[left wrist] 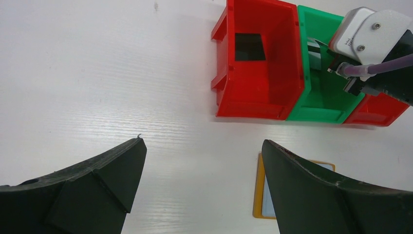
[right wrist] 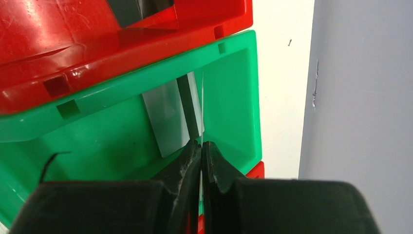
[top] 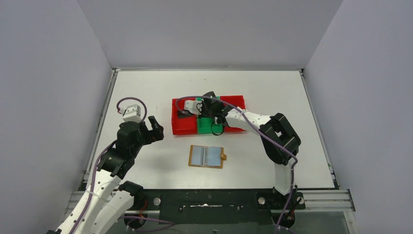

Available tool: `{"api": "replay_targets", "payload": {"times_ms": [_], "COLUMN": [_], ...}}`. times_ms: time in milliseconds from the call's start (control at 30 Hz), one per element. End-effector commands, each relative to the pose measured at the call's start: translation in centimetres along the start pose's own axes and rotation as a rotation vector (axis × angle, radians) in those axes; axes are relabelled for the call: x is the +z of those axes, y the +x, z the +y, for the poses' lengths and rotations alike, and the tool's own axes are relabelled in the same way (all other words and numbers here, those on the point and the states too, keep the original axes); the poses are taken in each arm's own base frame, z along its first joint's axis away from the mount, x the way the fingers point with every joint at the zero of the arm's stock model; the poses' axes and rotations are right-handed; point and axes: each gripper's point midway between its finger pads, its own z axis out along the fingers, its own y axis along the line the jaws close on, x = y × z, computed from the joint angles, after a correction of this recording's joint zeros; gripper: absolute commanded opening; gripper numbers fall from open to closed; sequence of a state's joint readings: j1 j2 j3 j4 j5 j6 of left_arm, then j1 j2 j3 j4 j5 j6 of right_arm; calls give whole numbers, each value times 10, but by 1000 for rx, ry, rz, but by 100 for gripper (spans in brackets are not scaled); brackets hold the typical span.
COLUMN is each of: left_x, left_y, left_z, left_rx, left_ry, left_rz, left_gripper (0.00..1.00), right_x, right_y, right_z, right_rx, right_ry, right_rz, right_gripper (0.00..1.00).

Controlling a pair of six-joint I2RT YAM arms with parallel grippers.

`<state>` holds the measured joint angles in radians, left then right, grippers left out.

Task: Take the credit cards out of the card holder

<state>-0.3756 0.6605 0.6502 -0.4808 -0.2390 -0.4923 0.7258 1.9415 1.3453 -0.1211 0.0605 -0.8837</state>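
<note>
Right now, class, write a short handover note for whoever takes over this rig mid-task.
Left end effector: open, holding nothing.
Right end effector: shut on a thin card, seen edge-on, over the green bin.
Card holder: lies open on the table; its panels look empty.
Done: a dark card already lies in the red bin.
Left: probably just releasing the held card.

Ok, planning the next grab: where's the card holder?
Top view: the card holder lies open mid-table, just nearer than the green bin, not touching it.
</note>
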Motion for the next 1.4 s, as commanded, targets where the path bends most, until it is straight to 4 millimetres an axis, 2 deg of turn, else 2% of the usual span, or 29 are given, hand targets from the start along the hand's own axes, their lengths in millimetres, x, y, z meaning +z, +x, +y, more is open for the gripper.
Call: {"api": "replay_targets", "payload": {"times_ms": [0, 167, 300, 400, 467, 533, 733, 867, 1000, 1067, 1133, 1200, 1267, 1300, 1367], "left_x": [0, 1, 1, 1, 1, 1, 1, 1, 2, 6, 6, 8, 8, 8, 8], "left_y": [-17, -16, -17, -17, -17, -17, -16, -16, -15, -6, -5, -4, -3, -3, -3], "left_z": [-6, -5, -3, -3, -3, -3, -3, -4, -4, -1, -2, -2, -2, -2, 0], "left_rx": [-5, -6, -8, -8, -9, -10, -8, -9, -8, -3, -2, -1, 0, 0, 0], "left_ry": [24, 21, 11, 11, 10, 11, 13, 16, 18, 11, 14, 15, 16, 14, 9], "left_rz": [-57, -55, -56, -56, -57, -57, -51, -52, -47, -24, -20, -13, -10, -11, -11], "left_gripper": [92, 91, 92, 91, 92, 91, 91, 91, 91, 91, 91, 91, 91, 91, 91], "right_x": [6, 15, 21, 22, 19, 15, -1, -14, -39, -54, -68, -73, -71, -69, -63], "right_y": [-8, -2, 5, 7, 7, 6, 1, -6, -19, -25, -31, -34, -35, -32, -38], "right_z": [-19, -24, -20, -16, -12, -8, -11, -27, -47, -55, -59, -58, -51, -40, -23], "right_rx": [-29, -27, -35, -35, -33, -35, 11, 81, 241, 352, 486, 692, 888, 972, 1085], "right_ry": [34, 78, 77, 53, 30, 3, -7, 55, 144, 182, 207, 201, 164, 114, 21], "right_rz": [-27, -9, 6, 12, 9, 2, -31, -60, -126, -173, -221, -231, -181, -121, -88], "right_gripper": [3, 5, 9, 16, 26, 33, 45, 47, 50, 52, 52, 49, 30, 25, 17]}}
